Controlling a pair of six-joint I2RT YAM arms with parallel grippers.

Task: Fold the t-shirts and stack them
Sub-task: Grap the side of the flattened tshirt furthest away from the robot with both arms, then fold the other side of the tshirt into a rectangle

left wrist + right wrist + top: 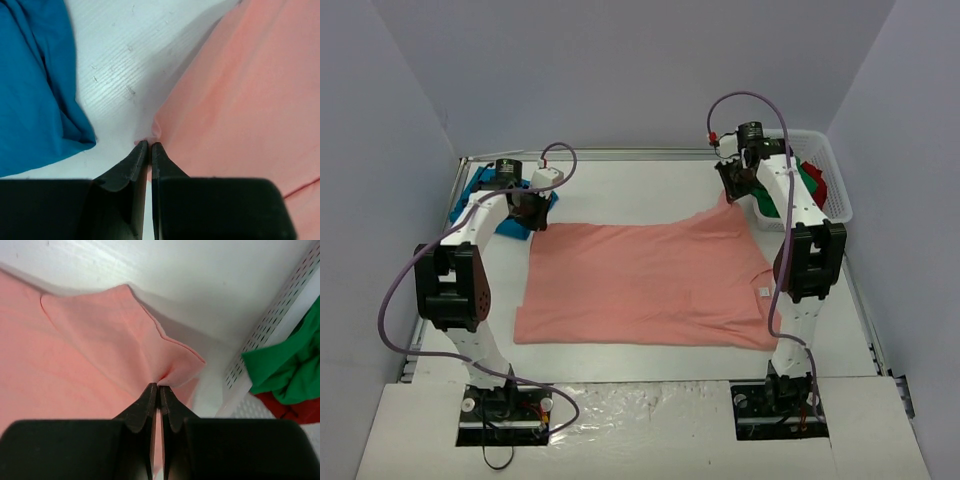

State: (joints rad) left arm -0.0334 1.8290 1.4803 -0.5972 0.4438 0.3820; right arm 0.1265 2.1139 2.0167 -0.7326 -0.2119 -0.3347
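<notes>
Both arms are pinched tight on cloth: left gripper (149,146) nips the far-left corner of the salmon-pink t-shirt (240,100), and right gripper (159,387) clamps a bunched fold at its far-right corner, raised a little off the table (640,185). The rest of the pink shirt lies spread flat mid-table between the arms, with the teal-blue t-shirt (35,90) crumpled just left of the left gripper. The white mesh basket (270,325) beside the right gripper holds the green t-shirt (285,365) on top of the red t-shirt (295,412).
</notes>
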